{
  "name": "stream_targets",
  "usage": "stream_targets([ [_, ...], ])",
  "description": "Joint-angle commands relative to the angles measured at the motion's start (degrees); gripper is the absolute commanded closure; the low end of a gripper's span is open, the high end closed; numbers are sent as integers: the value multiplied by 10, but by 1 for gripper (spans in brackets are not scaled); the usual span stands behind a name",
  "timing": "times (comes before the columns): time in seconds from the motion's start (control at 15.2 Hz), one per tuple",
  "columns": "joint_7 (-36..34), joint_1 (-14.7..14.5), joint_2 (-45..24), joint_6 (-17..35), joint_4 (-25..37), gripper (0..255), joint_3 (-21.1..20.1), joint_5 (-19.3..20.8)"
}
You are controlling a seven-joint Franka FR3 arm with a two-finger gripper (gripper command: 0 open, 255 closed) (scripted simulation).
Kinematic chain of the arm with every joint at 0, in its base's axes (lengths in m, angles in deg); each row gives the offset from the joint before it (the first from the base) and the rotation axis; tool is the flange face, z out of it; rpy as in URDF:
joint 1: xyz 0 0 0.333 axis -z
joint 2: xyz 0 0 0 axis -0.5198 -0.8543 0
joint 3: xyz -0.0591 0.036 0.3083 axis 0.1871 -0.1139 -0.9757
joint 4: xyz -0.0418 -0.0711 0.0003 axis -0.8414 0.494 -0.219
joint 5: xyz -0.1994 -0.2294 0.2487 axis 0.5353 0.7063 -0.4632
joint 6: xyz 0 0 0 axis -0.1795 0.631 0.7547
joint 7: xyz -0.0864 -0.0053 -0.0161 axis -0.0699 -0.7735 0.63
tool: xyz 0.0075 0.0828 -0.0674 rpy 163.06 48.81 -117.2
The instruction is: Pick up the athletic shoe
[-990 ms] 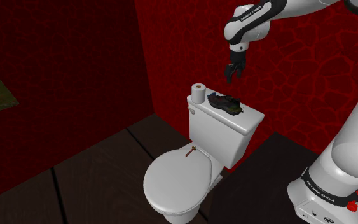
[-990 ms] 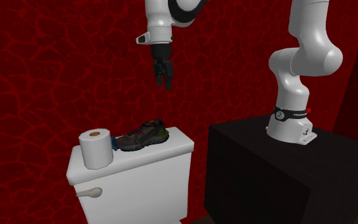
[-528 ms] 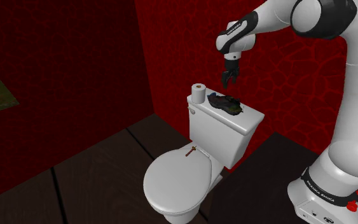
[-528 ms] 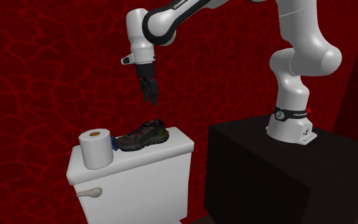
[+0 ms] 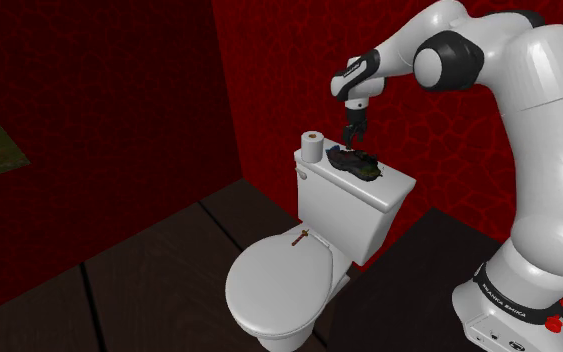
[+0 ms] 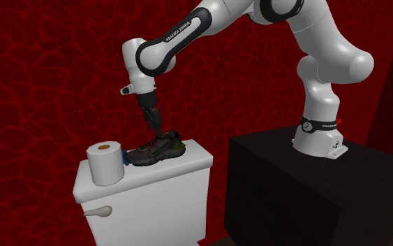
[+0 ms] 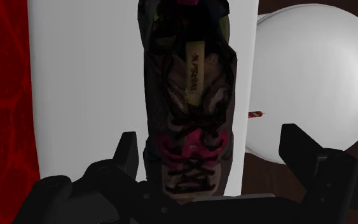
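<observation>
The gripper (image 7: 209, 141), its fingers spread apart, hung just above the athletic shoe (image 7: 187, 89), which lay lengthwise along the toilet tank lid (image 7: 82, 95), its width spanned by the open fingers.

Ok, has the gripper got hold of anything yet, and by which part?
Nothing is held. The gripper is open, straddling the shoe, which lies on the toilet tank lid.

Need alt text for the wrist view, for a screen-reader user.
A dark athletic shoe with pink accents lies lengthwise on a white toilet tank lid, between the two spread fingers of the black gripper, not clasped. A white toilet seat shows past one side of the lid, a red wall past the other.
</observation>
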Motion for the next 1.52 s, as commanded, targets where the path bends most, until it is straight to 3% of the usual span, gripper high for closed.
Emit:
stream_targets([
  [0.0,3,4,-14,5,8,0,-2,-2],
  [0.46,6,7,-40,32,7,0,-7,-9],
  [0.53,6,7,-41,31,8,255,-7,-8],
  [1.45,3,4,-16,8,7,255,-2,-3],
])
